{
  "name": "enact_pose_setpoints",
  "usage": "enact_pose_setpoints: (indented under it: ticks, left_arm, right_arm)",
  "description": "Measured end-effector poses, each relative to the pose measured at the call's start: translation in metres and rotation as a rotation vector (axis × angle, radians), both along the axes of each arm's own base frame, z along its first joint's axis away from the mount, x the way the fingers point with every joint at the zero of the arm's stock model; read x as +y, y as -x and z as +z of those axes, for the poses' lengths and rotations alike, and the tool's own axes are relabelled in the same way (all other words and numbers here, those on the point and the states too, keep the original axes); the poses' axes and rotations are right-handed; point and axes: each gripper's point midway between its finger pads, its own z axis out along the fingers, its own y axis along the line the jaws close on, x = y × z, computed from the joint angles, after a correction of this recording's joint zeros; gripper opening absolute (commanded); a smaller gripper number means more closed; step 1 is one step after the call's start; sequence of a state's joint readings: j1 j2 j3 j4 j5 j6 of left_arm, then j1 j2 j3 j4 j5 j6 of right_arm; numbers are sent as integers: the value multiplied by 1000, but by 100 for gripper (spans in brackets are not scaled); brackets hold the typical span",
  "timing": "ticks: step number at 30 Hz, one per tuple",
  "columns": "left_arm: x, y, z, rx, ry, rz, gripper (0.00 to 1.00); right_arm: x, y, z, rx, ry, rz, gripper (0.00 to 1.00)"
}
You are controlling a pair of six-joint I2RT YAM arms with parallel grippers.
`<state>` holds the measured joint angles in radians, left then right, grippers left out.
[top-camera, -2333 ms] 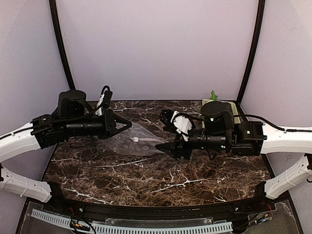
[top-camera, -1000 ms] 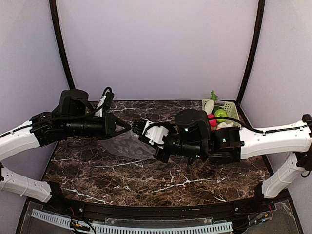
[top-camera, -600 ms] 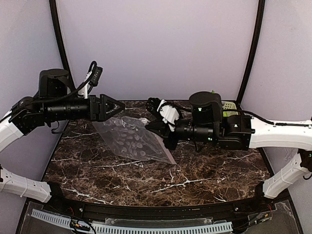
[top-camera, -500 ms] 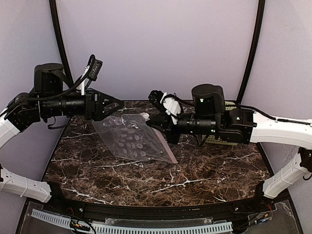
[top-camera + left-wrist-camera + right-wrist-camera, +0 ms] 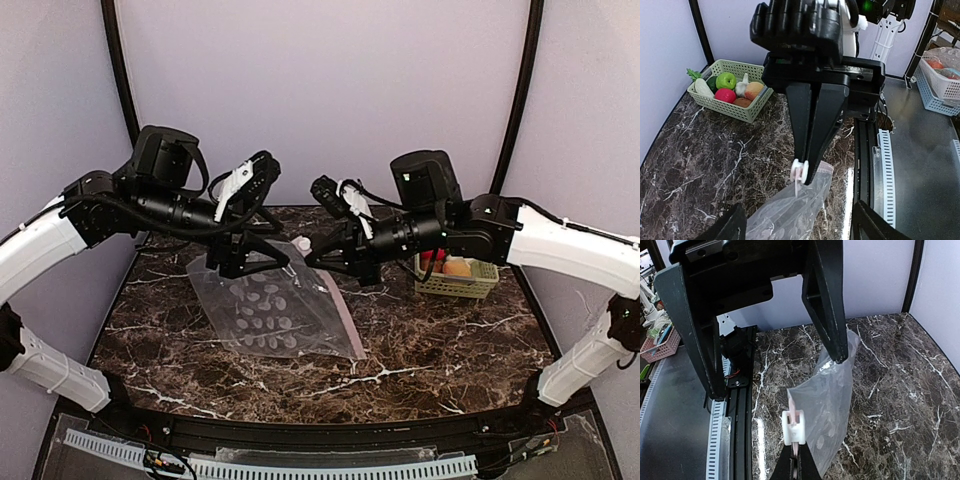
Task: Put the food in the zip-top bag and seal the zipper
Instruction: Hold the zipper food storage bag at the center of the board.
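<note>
Two claws meet over a marble table point(image 5: 450, 350): clear bag point(image 5: 270, 315) mid-surface, far end raised; basket point(image 5: 455, 287) of toy food point(image 5: 726, 80) at the far right corner; left claw point(image 5: 268, 250) gaping beside the bag; right claw point(image 5: 805, 167) pinching its zipper point(image 5: 792, 427).

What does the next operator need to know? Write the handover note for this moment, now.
Left gripper: open, jaws wide, one finger at the zip-top bag's upper edge, gripping nothing.
Right gripper: shut on the end of the zipper beside the white slider, holding that corner up. The rest of the bag slopes down onto the table.
Food: in the green basket at the table's far right; none shows in the bag.
Done: bag held up by one corner. I cannot tell whether its mouth is open.
Left: load the food, seal the zipper.
</note>
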<state>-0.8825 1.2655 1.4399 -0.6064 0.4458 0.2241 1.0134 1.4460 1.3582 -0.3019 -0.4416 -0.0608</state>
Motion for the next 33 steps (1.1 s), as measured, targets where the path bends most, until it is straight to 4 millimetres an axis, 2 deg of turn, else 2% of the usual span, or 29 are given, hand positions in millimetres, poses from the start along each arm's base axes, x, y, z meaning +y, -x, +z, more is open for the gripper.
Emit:
enact_pose_setpoints:
  ticks: [1,3,6,11,16,20,30,33]
  left_arm:
    - [-1,0,0,-1,0,-6,56]
    - [-3,2,-1,-15,0,-32,50]
    - [-5,5,-2,-26,1,-63,45]
    - [-7,8,-1,-22,9,-87,31]
    - [-11,9,5,-26,40,-104,29]
    - [-14,11,9,-19,60,-116,21]
    - [-20,10,5,10,67,-129,13]
    - [-21,9,4,12,65,-129,13]
  right_arm:
    - [0,1,-2,11,6,7,0]
    - [0,3,-5,29,13,14,0]
    - [0,5,-6,45,21,23,0]
    - [-1,6,-3,50,20,26,0]
    - [-2,6,-3,56,22,31,0]
    - [-2,8,-4,61,25,37,0]
    - [-3,8,-5,65,29,37,0]
    - [-3,8,-5,65,30,37,0]
